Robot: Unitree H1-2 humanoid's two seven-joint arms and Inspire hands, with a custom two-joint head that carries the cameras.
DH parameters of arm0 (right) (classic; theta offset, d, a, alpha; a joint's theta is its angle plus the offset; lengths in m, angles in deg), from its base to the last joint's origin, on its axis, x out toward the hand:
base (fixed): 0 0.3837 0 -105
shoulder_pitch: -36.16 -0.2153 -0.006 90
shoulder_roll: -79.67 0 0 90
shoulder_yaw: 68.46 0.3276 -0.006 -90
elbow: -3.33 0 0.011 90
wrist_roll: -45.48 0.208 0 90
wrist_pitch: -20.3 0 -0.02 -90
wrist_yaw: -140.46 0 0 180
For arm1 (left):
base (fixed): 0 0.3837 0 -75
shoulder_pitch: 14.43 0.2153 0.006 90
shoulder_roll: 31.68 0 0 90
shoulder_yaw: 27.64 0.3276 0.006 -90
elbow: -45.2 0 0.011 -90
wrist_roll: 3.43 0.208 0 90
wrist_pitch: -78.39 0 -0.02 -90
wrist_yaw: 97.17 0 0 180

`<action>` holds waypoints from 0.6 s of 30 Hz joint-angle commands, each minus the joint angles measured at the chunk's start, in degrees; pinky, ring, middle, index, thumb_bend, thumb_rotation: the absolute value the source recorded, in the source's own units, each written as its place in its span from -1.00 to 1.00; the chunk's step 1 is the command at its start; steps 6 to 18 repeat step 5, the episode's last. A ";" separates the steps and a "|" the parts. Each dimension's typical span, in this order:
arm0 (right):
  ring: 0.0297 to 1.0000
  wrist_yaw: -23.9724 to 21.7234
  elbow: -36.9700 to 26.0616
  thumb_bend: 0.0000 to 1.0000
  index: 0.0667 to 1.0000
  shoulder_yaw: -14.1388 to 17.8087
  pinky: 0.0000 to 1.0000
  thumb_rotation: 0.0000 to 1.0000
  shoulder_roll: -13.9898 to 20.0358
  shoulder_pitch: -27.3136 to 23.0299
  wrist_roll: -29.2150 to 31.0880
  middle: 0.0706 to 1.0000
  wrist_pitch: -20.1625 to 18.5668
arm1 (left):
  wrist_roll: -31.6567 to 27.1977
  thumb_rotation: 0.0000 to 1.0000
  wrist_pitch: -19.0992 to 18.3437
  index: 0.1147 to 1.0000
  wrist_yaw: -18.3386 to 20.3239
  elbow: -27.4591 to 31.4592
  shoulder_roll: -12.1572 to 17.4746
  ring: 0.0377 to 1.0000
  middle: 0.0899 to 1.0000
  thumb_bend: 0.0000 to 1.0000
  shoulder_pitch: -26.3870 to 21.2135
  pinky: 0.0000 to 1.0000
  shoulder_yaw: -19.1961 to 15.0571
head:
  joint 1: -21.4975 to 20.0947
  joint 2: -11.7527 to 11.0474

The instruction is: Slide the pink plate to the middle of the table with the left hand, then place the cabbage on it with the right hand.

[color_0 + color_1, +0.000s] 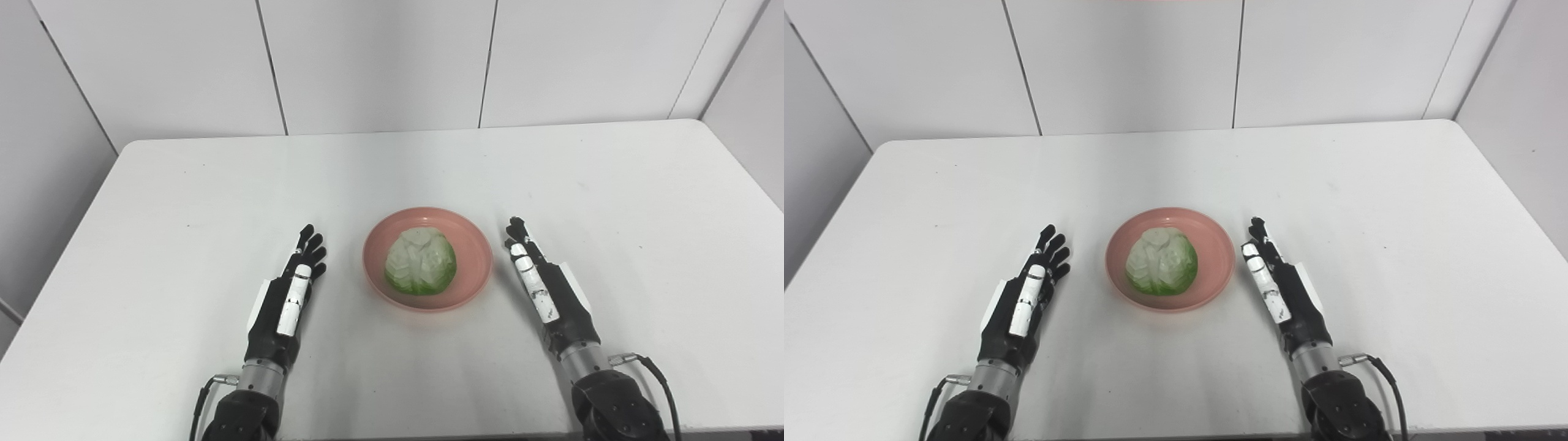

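A pink plate (474,245) sits near the middle of the white table, toward the front. A pale green and white cabbage (421,261) rests on it. My left hand (288,297) is held on edge to the left of the plate, fingers stretched out and apart, holding nothing. My right hand (542,285) lies to the right of the plate, fingers straight and pointing away from me, also holding nothing. Neither hand touches the plate. The right eye view shows the same plate (1213,242) and cabbage (1161,262).
The white table (392,177) has rounded far corners and white wall panels behind it. Cables run from both wrists at the table's front edge.
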 commanded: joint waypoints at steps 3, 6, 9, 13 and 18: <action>0.94 -0.56 -0.92 -0.50 0.96 -0.66 0.98 1.00 -0.22 -0.73 0.28 0.95 -1.43 | -0.03 1.00 -0.76 0.93 -0.04 -1.18 0.09 0.92 0.95 -0.23 -0.10 0.88 -0.08 | 0.00 0.13; 0.94 -0.59 -0.80 -0.51 0.96 -0.58 0.98 1.00 -0.22 -0.74 0.47 0.95 -1.26 | -0.18 1.00 -0.77 0.93 0.04 -1.14 0.09 0.92 0.95 -0.23 -0.11 0.89 -0.09 | 0.01 0.17; 0.94 -0.59 -0.80 -0.51 0.96 -0.58 0.98 1.00 -0.22 -0.74 0.47 0.95 -1.26 | -0.18 1.00 -0.77 0.93 0.04 -1.14 0.09 0.92 0.95 -0.23 -0.11 0.89 -0.09 | 0.01 0.17; 0.94 -0.59 -0.80 -0.51 0.96 -0.58 0.98 1.00 -0.22 -0.74 0.47 0.95 -1.26 | -0.18 1.00 -0.77 0.93 0.04 -1.14 0.09 0.92 0.95 -0.23 -0.11 0.89 -0.09 | 0.01 0.17; 0.94 -0.59 -0.80 -0.51 0.96 -0.58 0.98 1.00 -0.22 -0.74 0.47 0.95 -1.26 | -0.18 1.00 -0.77 0.93 0.04 -1.14 0.09 0.92 0.95 -0.23 -0.11 0.89 -0.09 | 0.01 0.17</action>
